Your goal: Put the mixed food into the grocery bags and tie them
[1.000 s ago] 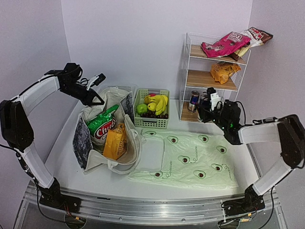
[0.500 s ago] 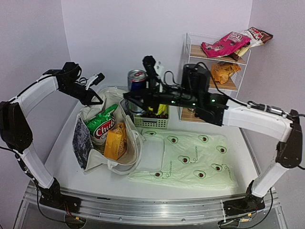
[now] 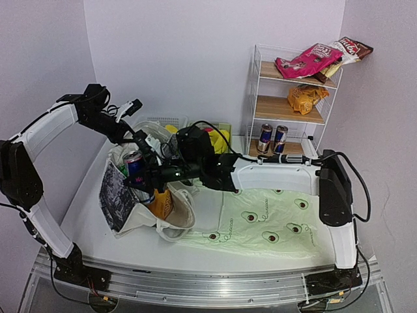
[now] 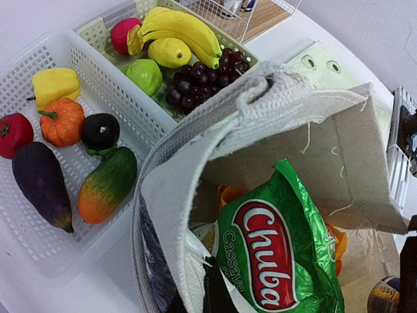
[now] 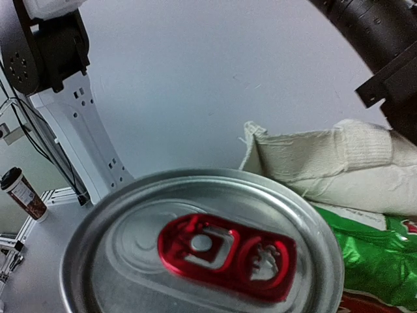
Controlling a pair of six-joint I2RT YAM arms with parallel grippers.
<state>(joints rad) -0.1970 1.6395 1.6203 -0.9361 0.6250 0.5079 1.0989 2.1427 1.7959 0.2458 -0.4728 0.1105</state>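
The blue-silver drink can (image 3: 133,162), gripped in the right jaws, has swung from up near the green fruit basket (image 4: 124,81) to the mouth of the cream canvas tote (image 3: 116,195), whose rim the closed left jaws hold up, so release looks next.

Drink can (image 5: 202,254): silver lid, red pull tab, fills the near foreground. Cream canvas tote (image 5: 339,163): folded rim just beyond, on the right. Green crisp packet (image 5: 371,261): under that rim. White arm link (image 5: 71,143): far left.
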